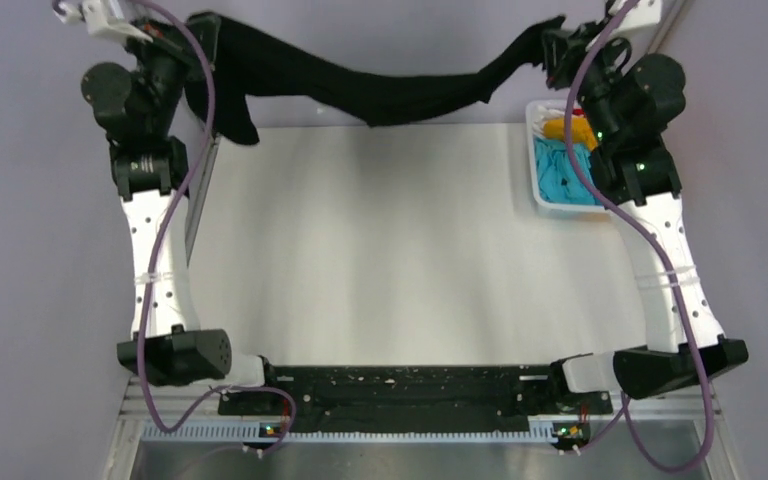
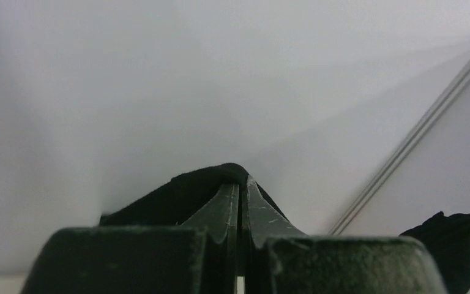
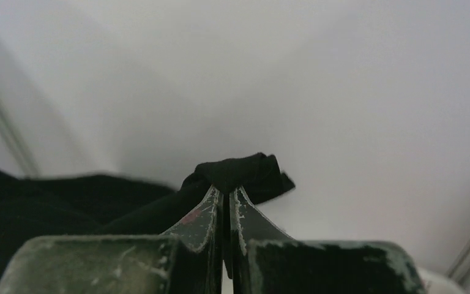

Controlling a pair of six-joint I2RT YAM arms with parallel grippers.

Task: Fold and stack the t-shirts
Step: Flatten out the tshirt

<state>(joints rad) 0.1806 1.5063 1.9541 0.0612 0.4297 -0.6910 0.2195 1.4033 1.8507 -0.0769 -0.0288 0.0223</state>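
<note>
The black t-shirt [image 1: 380,95] hung in the air over the far edge of the bench [image 1: 380,260], sagging in the middle. The left end effector [image 1: 198,38] was pinched tight on one end of it by the far left corner. The right end effector [image 1: 552,45] was pinched tight on the other end by the far right corner. A white basket [image 1: 533,150] sat at that corner, partly hidden by the right arm [image 1: 650,170]. An orange t-shirt [image 1: 563,128] and a blue t-shirt [image 1: 560,178] lay in it.
</note>
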